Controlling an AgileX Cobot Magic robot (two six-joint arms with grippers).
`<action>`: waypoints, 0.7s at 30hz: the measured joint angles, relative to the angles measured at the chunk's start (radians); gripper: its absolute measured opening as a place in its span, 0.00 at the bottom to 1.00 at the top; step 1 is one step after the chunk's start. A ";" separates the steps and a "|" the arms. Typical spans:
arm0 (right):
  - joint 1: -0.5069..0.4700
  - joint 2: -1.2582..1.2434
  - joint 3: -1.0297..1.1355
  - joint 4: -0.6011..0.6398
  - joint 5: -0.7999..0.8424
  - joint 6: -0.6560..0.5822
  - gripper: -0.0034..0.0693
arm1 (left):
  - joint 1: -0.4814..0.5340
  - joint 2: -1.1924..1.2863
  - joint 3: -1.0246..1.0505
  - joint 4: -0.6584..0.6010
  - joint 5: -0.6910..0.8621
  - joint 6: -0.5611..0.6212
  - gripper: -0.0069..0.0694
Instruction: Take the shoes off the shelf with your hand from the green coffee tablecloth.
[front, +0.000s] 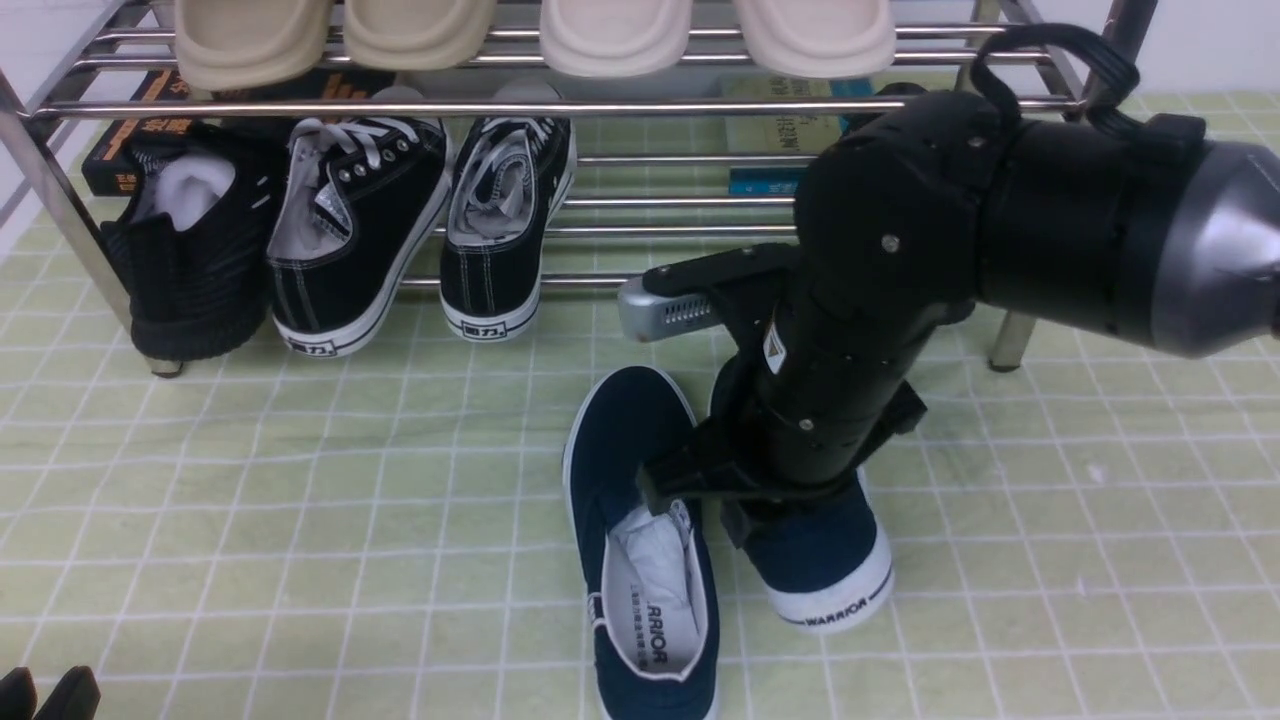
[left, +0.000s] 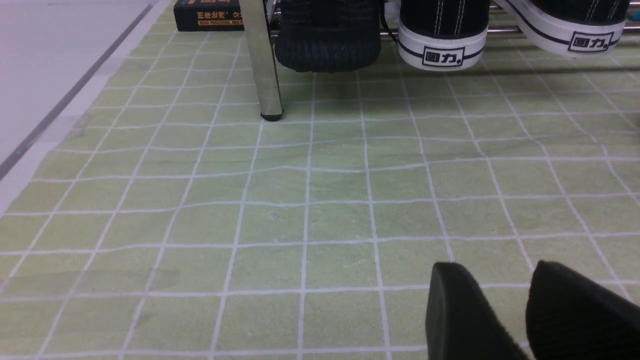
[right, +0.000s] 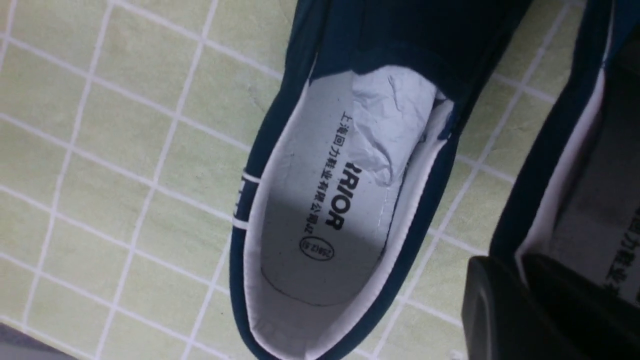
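Two navy slip-on shoes are off the chrome shelf (front: 560, 107), on the green grid tablecloth (front: 300, 500). One shoe (front: 640, 540) lies flat, showing its white insole and paper stuffing; it also shows in the right wrist view (right: 320, 200). My right gripper (front: 745, 520) is shut on the side wall of the second shoe (front: 835, 580), with one finger inside and one outside (right: 515, 262). Its wall (right: 560, 150) passes between the fingers. My left gripper (front: 45, 690) is low at the near left corner, slightly open and empty (left: 500, 280).
On the lower tier are an all-black knit shoe (front: 190, 260) and two black lace-up sneakers (front: 355, 240), (front: 505, 225). Beige slippers (front: 250, 40) sit on the upper tier. Books (front: 785, 130) lie behind. A rack leg (left: 262, 65) stands ahead of the left gripper.
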 joint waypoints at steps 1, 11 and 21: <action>0.000 0.000 0.000 0.003 0.003 0.004 0.15 | 0.000 0.000 0.000 0.000 0.000 0.000 0.41; 0.000 0.000 0.000 0.069 0.037 0.028 0.24 | 0.000 0.000 0.000 0.000 0.000 0.000 0.41; 0.000 0.000 -0.107 0.089 0.156 -0.059 0.71 | 0.000 0.000 0.000 0.000 0.000 0.000 0.41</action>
